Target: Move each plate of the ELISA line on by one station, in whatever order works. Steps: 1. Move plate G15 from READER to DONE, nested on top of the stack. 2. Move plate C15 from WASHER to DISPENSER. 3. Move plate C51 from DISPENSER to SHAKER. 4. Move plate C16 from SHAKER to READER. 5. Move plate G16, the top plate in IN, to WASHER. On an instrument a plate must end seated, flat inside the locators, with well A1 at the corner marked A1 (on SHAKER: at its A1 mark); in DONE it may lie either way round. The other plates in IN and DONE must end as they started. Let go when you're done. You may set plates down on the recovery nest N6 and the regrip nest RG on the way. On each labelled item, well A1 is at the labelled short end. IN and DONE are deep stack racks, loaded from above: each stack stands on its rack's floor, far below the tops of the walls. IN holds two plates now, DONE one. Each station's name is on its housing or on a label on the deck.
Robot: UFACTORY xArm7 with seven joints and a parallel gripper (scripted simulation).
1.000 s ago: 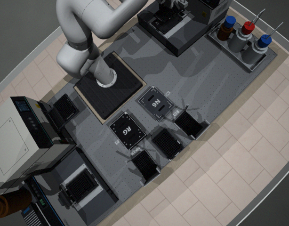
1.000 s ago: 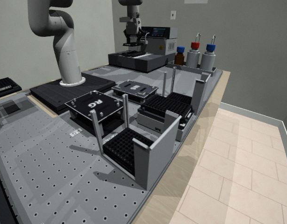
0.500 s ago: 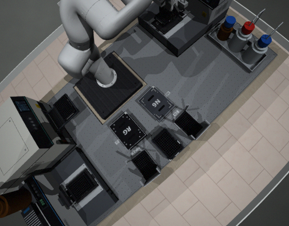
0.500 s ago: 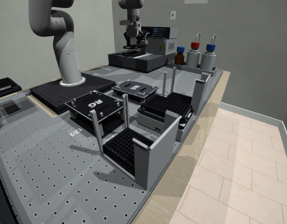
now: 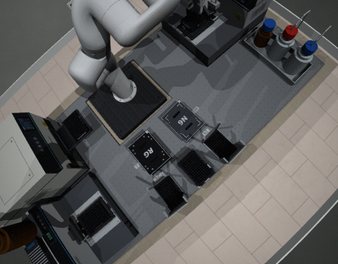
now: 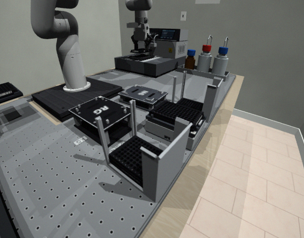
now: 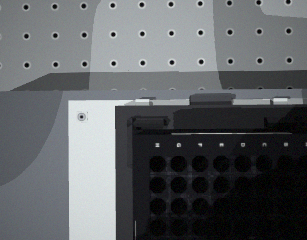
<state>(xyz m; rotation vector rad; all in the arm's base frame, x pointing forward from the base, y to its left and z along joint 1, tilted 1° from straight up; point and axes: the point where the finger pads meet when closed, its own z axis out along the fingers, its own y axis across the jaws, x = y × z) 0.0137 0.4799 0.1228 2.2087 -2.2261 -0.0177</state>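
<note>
My gripper is at the far instrument, low over its nest. It is shut on a black well plate, which it holds by the long sides, level and close above the nest. In the wrist view the plate fills the lower right, over the instrument's white strip. The fingers are out of that view, and I cannot read the plate's label. Other black plates sit on the tray of the big white instrument, on the near-left instrument and on the shaker.
Nest N6 and nest RG carry no plate. Two deep racks flank the shaker, each with a plate inside. Capped bottles stand right of the far instrument.
</note>
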